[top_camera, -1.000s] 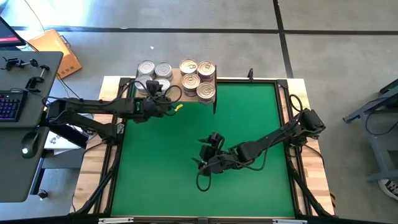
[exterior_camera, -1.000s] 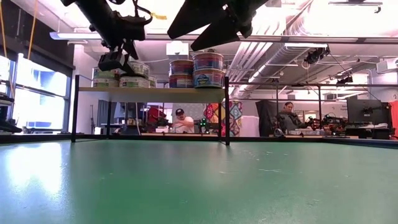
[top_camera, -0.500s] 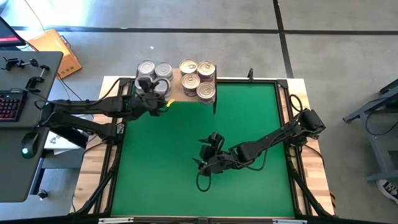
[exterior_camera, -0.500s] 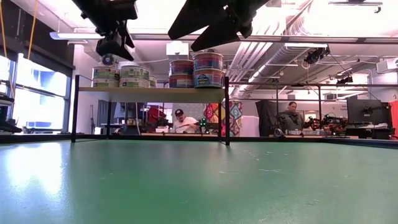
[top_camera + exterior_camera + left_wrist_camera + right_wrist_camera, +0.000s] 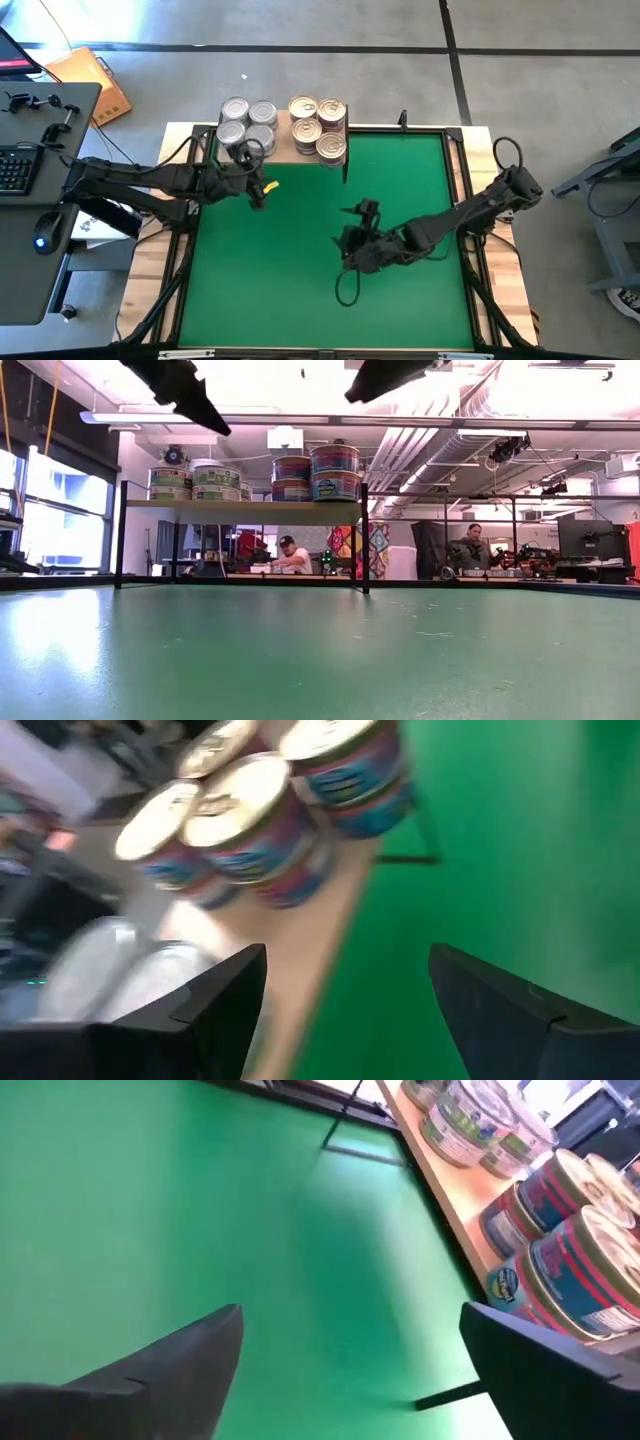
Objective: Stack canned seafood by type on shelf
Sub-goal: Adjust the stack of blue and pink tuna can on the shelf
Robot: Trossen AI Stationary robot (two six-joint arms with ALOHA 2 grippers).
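The canned seafood stands on the shelf (image 5: 285, 143) at the table's far edge: silver-lidded tins (image 5: 247, 120) on the left part, gold-lidded tins (image 5: 318, 125) on the right, stacked two high in the low view (image 5: 195, 480) (image 5: 315, 472). My left gripper (image 5: 258, 187) hovers open over the mat just in front of the silver tins, nothing between its fingers (image 5: 345, 1010). My right gripper (image 5: 352, 228) hangs open and empty (image 5: 350, 1370) over the middle of the mat, pointing toward the table's left side.
The green mat (image 5: 300, 280) lies bare in front of the shelf, inside a black frame (image 5: 455, 180). A desk with a keyboard (image 5: 15, 170) stands off the table's left side. People sit in the room beyond the shelf (image 5: 290, 555).
My left gripper has drawn back from the silver tins toward the near edge, rising and rolling about its own line; the tins stay stacked on the shelf. My right gripper has risen and shifted toward the table's right edge. Both stay open.
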